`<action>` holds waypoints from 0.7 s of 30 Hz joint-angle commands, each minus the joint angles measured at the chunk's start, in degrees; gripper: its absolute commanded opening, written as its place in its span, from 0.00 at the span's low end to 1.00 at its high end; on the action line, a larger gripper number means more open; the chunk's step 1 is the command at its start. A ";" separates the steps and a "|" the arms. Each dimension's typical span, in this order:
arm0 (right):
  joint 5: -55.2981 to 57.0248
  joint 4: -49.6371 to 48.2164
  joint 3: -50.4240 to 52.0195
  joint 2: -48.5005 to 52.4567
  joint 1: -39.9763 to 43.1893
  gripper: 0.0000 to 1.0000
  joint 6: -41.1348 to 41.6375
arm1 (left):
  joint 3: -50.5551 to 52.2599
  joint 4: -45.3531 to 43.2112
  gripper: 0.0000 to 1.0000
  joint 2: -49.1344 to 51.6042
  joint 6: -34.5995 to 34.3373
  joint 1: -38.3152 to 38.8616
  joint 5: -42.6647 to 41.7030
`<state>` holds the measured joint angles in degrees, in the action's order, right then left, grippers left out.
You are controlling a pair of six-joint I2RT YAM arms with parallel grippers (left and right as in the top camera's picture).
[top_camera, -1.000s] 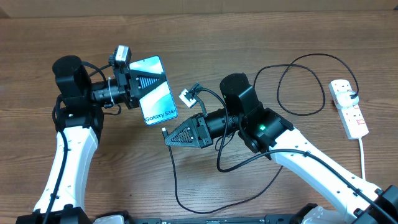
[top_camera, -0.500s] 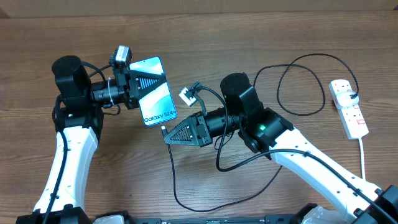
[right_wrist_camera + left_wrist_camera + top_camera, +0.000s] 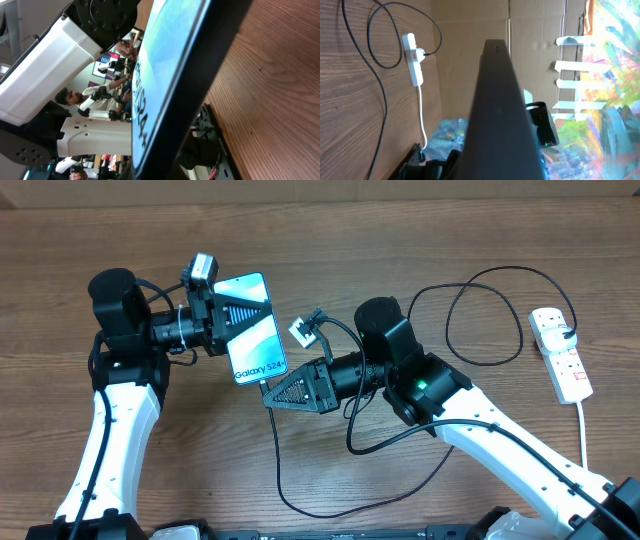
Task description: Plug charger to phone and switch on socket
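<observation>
My left gripper (image 3: 228, 311) is shut on the phone (image 3: 256, 340) and holds it tilted above the table, with the "Galaxy S24" end towards my right gripper (image 3: 268, 396). My right gripper is shut on the charger (image 3: 280, 470) near its connector tip. The tip sits right at the phone's lower short edge, and I cannot tell if it is inserted. The phone fills the left wrist view edge-on (image 3: 500, 115), and its screen shows close up in the right wrist view (image 3: 165, 50). The white socket (image 3: 561, 355) lies at the far right with a white plug on a black cable in it; it also shows in the left wrist view (image 3: 413, 59).
The charger cable loops low across the table front and makes a large loop (image 3: 480, 310) beside the socket. A white cord (image 3: 584, 430) runs from the socket towards the front edge. A small white camera is mounted on the right wrist.
The left arm has shifted the phone slightly right and down, and the right gripper has edged up and left. The gap between connector tip and phone edge has closed.
</observation>
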<state>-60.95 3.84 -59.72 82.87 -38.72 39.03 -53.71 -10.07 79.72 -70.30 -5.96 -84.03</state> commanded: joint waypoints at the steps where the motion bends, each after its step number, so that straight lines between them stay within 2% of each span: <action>1: 0.39 -0.59 -1.09 -0.57 -0.22 0.04 1.18 | -0.39 -1.38 0.04 -0.55 1.36 0.42 -1.55; 5: -2.10 -0.59 -1.09 -0.57 -0.22 0.04 1.51 | -0.39 -4.07 0.04 -0.55 1.33 0.37 -1.55; 21: -4.48 -0.59 -1.09 -0.57 -0.20 0.04 1.53 | -0.39 -4.17 0.05 -0.55 1.51 0.37 -1.90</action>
<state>-64.10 3.84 -59.72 82.87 -38.72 40.38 -53.71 -13.76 79.72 -69.97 -5.96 -84.05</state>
